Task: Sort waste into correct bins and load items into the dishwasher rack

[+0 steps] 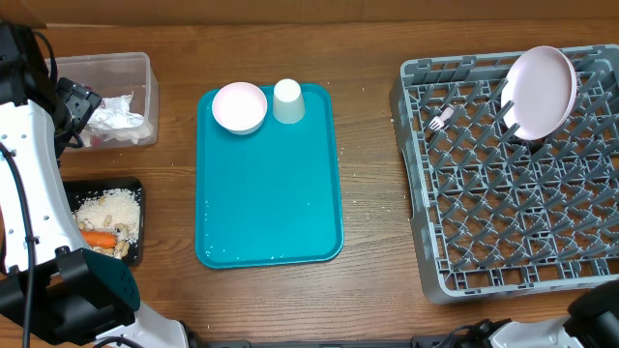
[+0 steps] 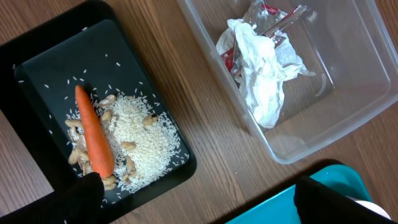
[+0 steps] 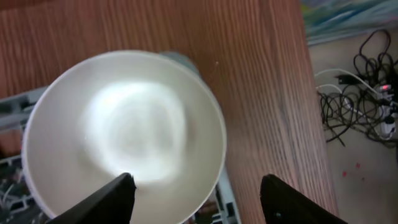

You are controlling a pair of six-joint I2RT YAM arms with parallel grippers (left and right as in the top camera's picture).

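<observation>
One grey dishwasher rack [image 1: 411, 174] holds the pale pink plate [image 1: 544, 89] leaning on edge, fork [image 1: 440, 120] near it. Teal tray [image 1: 271, 184] carries a bowl [image 1: 239, 106] and cup [image 1: 288, 101]. Napkins [image 2: 264, 74] lie in the clear tub [image 2: 348, 74], the carrot [image 2: 93, 134] in the black tray [image 2: 50, 68]. Left gripper [image 2: 199, 199] and right gripper [image 3: 196, 193] both gape, empty.

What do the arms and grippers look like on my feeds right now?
The left arm has a white link, black joints, loose black cables and a dark teal housing. Both the left gripper and right gripper show plain black fingers, no markings visible.
</observation>
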